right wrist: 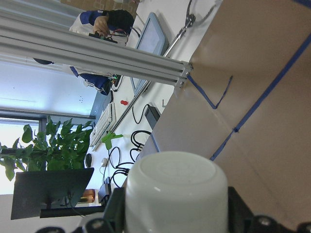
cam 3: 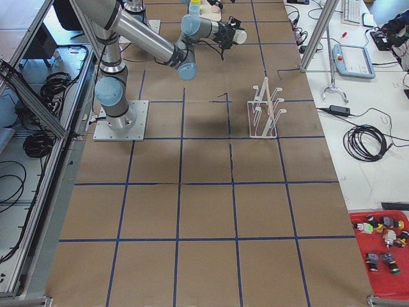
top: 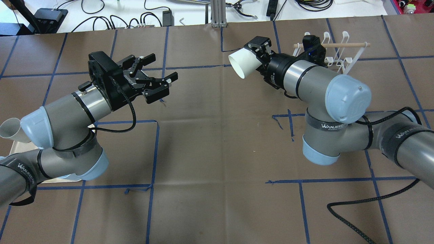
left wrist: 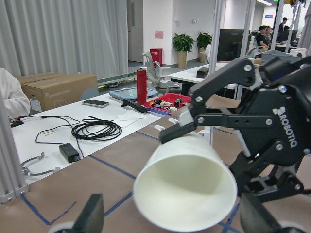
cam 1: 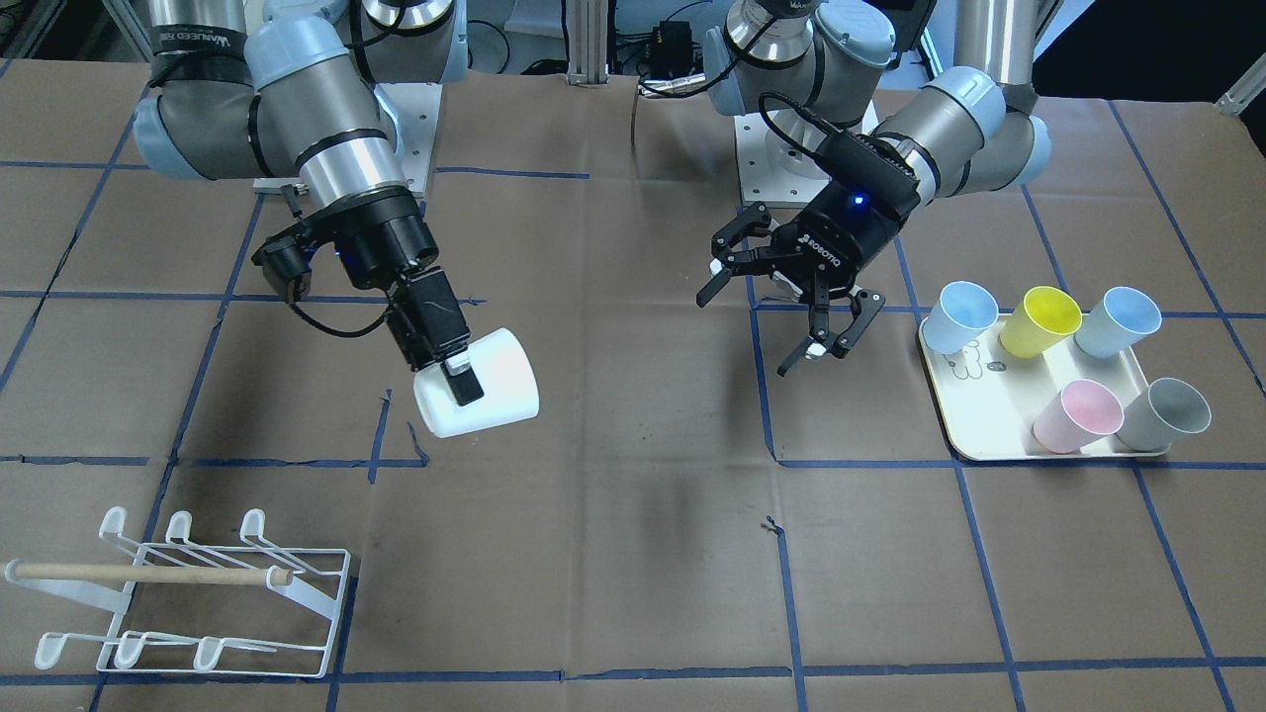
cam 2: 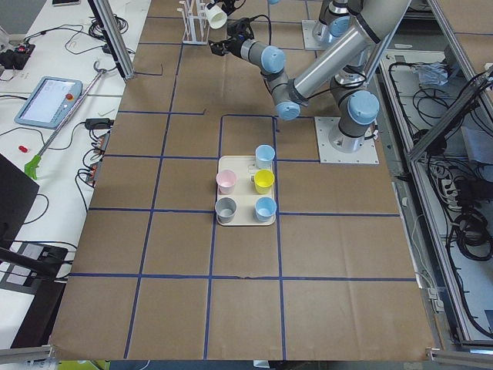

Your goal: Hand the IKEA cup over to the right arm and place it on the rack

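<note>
Right pincer [cam 1: 461, 384] clamped on cup [cam 1: 504, 381], left pincer [cam 1: 791, 321] spread!
Looks light, stiff, slick: grip the wall near its base.

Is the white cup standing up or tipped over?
Tipped sideways. The right gripper holds the white cup above the table, mouth pointing toward the left gripper.

White rack [cam 3: 264, 110] (upright) on brown table [cam 3: 204, 211]
</note>
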